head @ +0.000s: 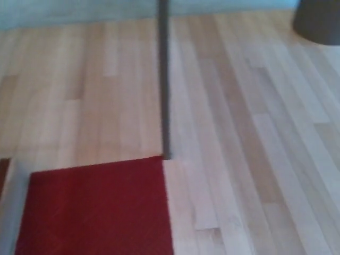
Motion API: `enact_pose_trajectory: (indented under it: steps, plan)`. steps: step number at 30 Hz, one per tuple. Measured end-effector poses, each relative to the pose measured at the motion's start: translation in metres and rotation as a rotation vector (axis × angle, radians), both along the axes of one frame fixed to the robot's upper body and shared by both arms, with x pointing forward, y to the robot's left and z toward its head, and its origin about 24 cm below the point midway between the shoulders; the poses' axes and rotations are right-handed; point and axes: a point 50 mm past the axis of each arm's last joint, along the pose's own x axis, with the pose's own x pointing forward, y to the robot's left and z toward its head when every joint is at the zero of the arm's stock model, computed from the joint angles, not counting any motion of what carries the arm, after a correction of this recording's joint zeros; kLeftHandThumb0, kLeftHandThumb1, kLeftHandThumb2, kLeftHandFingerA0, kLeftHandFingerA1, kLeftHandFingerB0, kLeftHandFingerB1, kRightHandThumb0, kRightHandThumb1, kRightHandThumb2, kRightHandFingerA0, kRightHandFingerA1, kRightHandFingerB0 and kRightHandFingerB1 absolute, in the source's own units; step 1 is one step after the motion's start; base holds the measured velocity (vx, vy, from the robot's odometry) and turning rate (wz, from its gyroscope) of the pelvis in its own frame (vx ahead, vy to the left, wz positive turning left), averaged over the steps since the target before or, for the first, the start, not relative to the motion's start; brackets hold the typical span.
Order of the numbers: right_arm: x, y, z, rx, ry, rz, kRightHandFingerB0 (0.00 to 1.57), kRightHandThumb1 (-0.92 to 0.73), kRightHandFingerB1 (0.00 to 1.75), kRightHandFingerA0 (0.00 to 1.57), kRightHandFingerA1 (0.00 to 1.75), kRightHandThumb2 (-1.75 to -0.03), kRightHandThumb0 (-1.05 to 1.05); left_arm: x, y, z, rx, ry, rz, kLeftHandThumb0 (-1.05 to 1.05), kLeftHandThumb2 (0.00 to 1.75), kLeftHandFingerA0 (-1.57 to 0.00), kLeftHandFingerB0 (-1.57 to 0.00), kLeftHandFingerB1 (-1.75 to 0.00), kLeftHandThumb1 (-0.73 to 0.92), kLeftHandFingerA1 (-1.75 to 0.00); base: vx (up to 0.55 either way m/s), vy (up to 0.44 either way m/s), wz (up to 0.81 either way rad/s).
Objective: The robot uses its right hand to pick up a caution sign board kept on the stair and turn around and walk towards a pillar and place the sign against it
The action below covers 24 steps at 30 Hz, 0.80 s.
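Nowhere across the blurred head view does the caution sign board show, so where it is cannot be told from this picture. Neither of the robot's hands shows either, and whether their fingers are apart, together or clamped on anything cannot be told.

What does show is floor. A red mat (95, 207) lies at the lower left, its top edge running nearly level across the picture and its right edge running down to the bottom border. Just left of the mat a pale strip (11, 196) slants along its side, and at the far left edge a thin sliver of dark red (3, 172) peeks in beside that strip.

Around the mat spreads a light wood floor (249, 159) of long planks, running away from the camera and fanning slightly toward the right. A dark narrow line (164, 79) runs straight down from the top border and ends touching the mat's upper right corner; whether it is a seam, a strip or a thin post cannot be told.

Along the top runs a pale bluish-green band (79, 10). In the upper right corner sits a dark rounded shape (319, 21), cut off by the border.
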Motion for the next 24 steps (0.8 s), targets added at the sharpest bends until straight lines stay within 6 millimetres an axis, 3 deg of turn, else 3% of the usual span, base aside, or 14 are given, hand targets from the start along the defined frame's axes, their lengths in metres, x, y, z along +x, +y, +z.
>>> enact_pose_trajectory:
  steps: [9, 24]
  plan:
    - [0.0036, -0.0053, -0.0014, -0.018, 0.034, -0.027, 0.9, -0.55, 1.0, 0.93, 1.53, -0.97, -0.08, -0.0019, -0.0081, -0.0034, -0.022, -0.001, 0.012, -0.35, 0.62, -1.11, -0.98, -0.64, 0.43, -0.68, -0.01, -0.152, -0.59]
    - [0.0068, -0.0011, -0.0045, -0.002, 0.04, -0.028, 0.91, -0.53, 1.01, 0.94, 1.54, -1.0, -0.07, 0.0013, -0.0025, -0.0007, -0.004, -0.015, 0.014, -0.34, 0.62, -1.13, -0.98, -0.65, 0.44, -0.69, 0.21, 0.098, -0.57]
